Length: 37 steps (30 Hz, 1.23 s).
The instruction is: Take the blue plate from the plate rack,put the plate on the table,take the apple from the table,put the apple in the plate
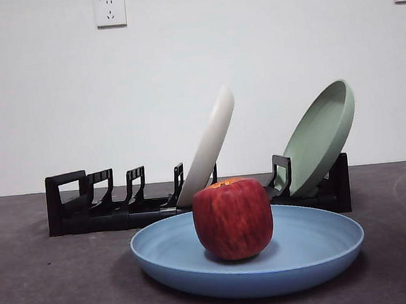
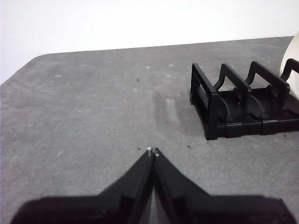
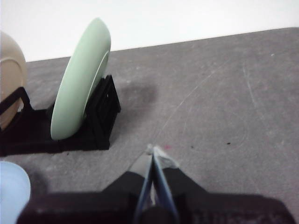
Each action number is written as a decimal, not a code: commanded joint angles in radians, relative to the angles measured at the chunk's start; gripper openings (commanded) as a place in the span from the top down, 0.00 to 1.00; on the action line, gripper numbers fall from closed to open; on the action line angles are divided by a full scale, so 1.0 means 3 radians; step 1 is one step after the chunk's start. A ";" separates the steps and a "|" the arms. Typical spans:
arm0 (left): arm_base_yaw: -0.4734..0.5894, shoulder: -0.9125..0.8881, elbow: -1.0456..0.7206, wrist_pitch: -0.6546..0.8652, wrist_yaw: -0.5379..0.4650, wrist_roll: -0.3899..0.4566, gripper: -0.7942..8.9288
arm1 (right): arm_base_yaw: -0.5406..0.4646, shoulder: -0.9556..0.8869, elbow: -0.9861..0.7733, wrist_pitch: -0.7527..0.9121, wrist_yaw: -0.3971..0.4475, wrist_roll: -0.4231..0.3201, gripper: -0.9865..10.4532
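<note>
The blue plate (image 1: 318, 245) lies flat on the table (image 1: 45, 294) in front of the plate rack (image 1: 115, 209). The apple (image 1: 233, 219) sits upright in the plate, a little left of its middle. A sliver of the blue plate shows in the right wrist view (image 3: 11, 191). My left gripper (image 2: 153, 151) is shut and empty over bare table beside the rack's looped end (image 2: 210, 105). My right gripper (image 3: 153, 150) is shut and empty over bare table beside the rack's other end (image 3: 100, 112). Neither gripper shows in the front view.
A cream-white plate (image 1: 209, 146) leans in the middle of the rack and a pale green plate (image 1: 322, 136) leans at its right end; both also show in the right wrist view, the cream plate (image 3: 9, 70) and the green plate (image 3: 79, 79). A white wall stands behind.
</note>
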State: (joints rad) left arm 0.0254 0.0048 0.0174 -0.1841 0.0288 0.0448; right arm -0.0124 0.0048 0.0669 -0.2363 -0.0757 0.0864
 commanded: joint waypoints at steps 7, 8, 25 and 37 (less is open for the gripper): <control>0.0009 -0.0005 -0.0046 0.0010 -0.0001 0.0022 0.92 | 0.0005 -0.0013 -0.0179 0.0140 -0.0015 0.0008 0.92; 0.0009 -0.0005 -0.0046 0.0010 -0.0001 0.0022 0.92 | 0.0005 -0.0013 -0.0184 0.0142 -0.0013 0.0008 0.92; 0.0009 -0.0005 -0.0046 0.0010 -0.0001 0.0022 0.92 | 0.0004 -0.0006 -0.0183 0.0151 0.0011 0.0132 0.92; 0.0009 -0.0005 -0.0046 0.0010 -0.0001 0.0022 0.92 | 0.0004 -0.0005 -0.0183 0.0151 0.0011 0.0132 0.92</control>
State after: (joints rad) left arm 0.0254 0.0048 0.0174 -0.1841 0.0288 0.0448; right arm -0.0124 0.0044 0.0269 -0.1940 -0.0757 0.1165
